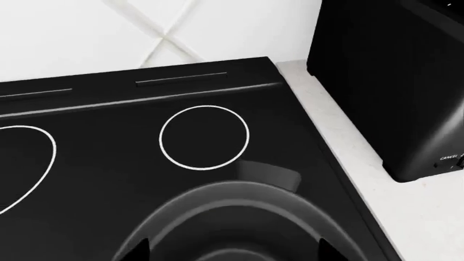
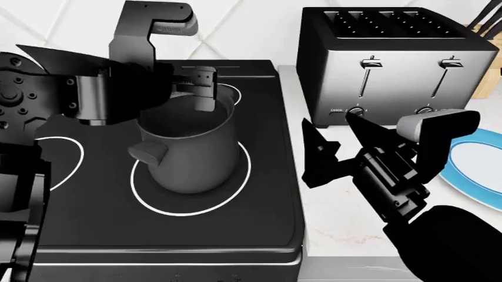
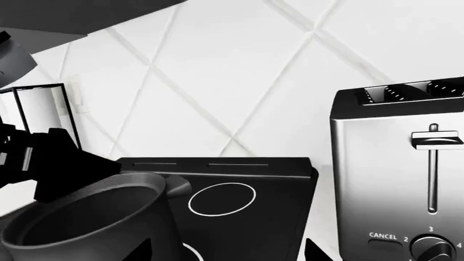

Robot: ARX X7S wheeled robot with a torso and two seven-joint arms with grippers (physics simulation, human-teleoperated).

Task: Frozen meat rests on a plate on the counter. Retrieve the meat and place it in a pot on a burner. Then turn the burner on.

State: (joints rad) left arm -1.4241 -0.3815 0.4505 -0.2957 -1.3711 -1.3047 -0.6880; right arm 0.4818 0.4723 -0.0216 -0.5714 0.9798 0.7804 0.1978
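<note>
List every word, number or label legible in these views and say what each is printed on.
"CANCEL": on the toaster front, beside its dial.
"2", "3", "4": around that dial.
"CANCEL" again, cut off at the frame edge, on the toaster in the left wrist view.
Head view: the small print by the toaster knobs is too small to read.
Nothing is printed on the pot or cooktop.
</note>
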